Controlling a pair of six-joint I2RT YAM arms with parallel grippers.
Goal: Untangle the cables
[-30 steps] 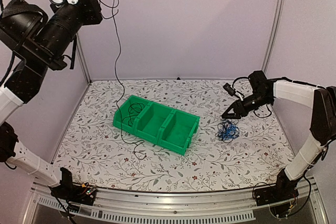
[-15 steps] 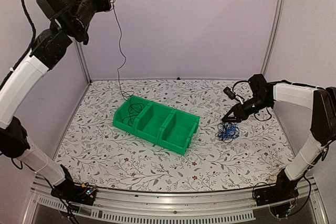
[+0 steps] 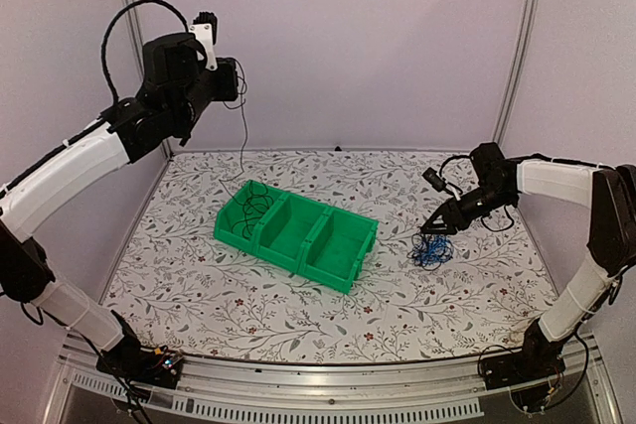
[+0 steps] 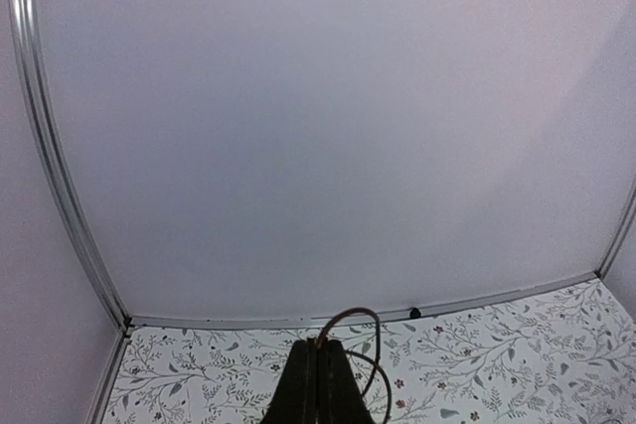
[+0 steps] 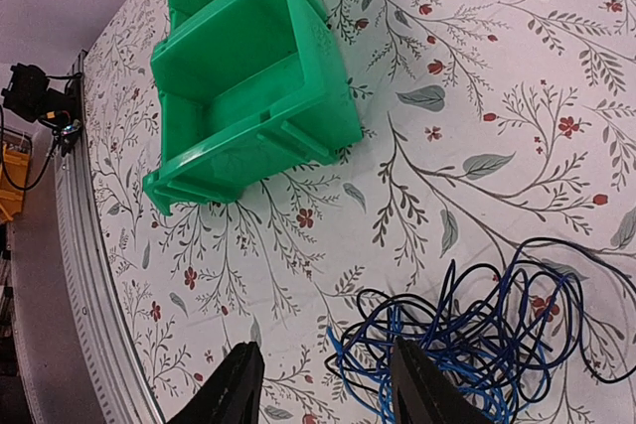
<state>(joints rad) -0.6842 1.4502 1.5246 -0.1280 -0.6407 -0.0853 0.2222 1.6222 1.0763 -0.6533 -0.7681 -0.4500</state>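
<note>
The left gripper [image 4: 318, 376] is clamped tight on the black cable [image 3: 253, 212], a small loop of it curling just past the fingertips in the wrist view. Half a second ago this gripper sat high in the far-left corner. It has since come lower and further right, and now hangs above the far-left part of the table [image 3: 179, 275]. From it the cable drops in a single thin strand to the green bin [image 3: 298, 235], where the rest lies coiled in the left compartment. A second ago a length of it trailed over the bin's near wall onto the table; that length is now gone from the table.

The right gripper [image 5: 328, 389] has its jaws spread apart, gripping nothing. It hovers just over the blue cable tangle [image 5: 467, 340], which lies on the table to the right of the bin, a few darker strands looping at its right edge. Compared with a second ago, it has sunk a little closer to the tangle, which has not shifted.
</note>
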